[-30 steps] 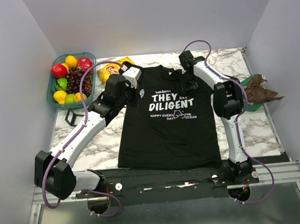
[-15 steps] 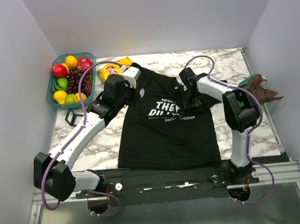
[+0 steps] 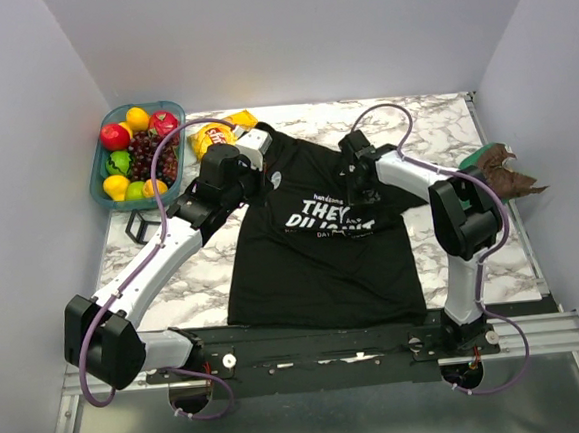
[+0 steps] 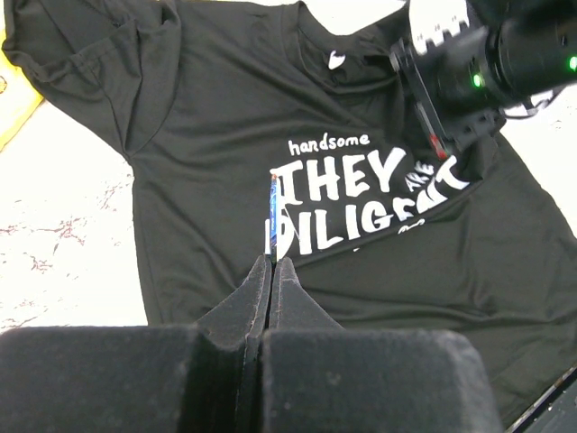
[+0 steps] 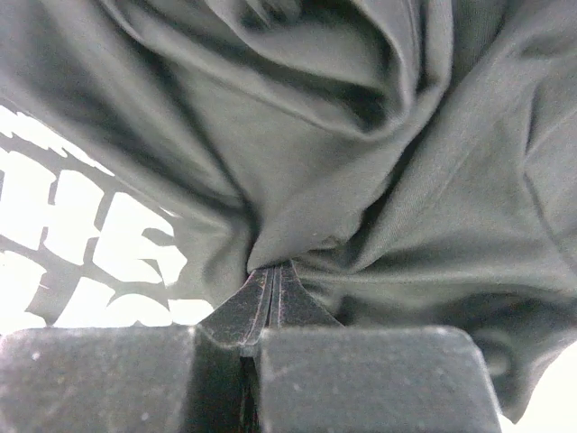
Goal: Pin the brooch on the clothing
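The left end effector (image 4: 272, 263) has its fingers pressed together. A thin flat sliver stands up out of the tips, seen edge-on. This appears to be the brooch (image 4: 271, 215), though its face shows only from overhead.

Beyond those tips lies the clothing (image 3: 313, 265), a black T-shirt spread on the marble worktop (image 3: 199, 274). In the left wrist view the sliver lines up with the left edge of the white print, just ahead of the "T" of THEY and the "D" of DILIGENT. It does not touch the fabric.

The right end effector (image 5: 271, 271) is likewise closed, pinching a fold of the shirt. Creases run out from its tips in every direction, and the white letters lie to the left of them. From overhead, this pinch sits at the chest just right of the print. The upper part of the shirt is bunched, with the lettering slanted and partly folded under. The lower half lies flat toward the arm bases.

Well to the left of the left end effector stands a blue basket (image 3: 96, 180) of fruit. A yellow packet (image 3: 213, 137) lies just beyond the left end effector, near the shirt's sleeve. A small black frame (image 3: 142, 226) rests on the worktop left of the left arm. Well to the right of the right end effector, a crumpled brown thing (image 3: 502, 175) lies on a green pad at the worktop's edge.
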You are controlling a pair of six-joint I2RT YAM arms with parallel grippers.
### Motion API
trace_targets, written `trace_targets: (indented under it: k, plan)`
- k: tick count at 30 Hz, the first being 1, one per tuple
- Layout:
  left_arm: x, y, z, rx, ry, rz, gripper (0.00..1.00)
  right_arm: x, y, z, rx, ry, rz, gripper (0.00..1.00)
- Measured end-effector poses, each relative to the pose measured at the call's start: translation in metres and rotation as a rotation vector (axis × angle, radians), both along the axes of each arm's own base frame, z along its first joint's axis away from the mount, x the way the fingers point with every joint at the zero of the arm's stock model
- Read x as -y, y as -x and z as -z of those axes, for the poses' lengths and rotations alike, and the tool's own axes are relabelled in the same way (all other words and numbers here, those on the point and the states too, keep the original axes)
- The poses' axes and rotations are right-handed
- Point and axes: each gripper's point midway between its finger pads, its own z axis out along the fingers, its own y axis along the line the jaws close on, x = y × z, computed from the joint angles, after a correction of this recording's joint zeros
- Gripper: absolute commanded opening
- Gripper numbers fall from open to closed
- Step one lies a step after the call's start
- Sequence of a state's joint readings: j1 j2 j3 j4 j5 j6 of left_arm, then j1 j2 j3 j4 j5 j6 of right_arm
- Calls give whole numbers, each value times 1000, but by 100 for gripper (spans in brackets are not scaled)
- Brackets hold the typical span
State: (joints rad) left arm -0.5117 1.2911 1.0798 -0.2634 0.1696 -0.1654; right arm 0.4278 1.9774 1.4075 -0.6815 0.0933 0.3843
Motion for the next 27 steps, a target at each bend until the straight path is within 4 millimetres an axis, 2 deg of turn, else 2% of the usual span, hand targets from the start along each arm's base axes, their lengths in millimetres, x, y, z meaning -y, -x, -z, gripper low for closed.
trace_targets:
  k: [7, 10, 16, 23, 24, 27]
  plan:
    - [1, 0, 3, -8, -4, 1, 0, -6, -46, -36, 135, -49, 45, 1]
    - [2, -1, 9, -21, -11, 3, 0, -5, -54, -43, 162, -50, 55, 1]
    - [14, 3, 25, -56, -31, 31, 0, 0, -53, -40, 161, -30, 62, 1]
    - [39, 12, 55, -139, -64, 68, 0, 10, -33, -39, 144, -13, 59, 2]
    - [42, 13, 58, -149, -67, 71, 0, 10, -33, -42, 150, -15, 59, 4]
    - [51, 14, 67, -181, -73, 77, 0, 10, -32, -56, 181, -30, 58, 25]
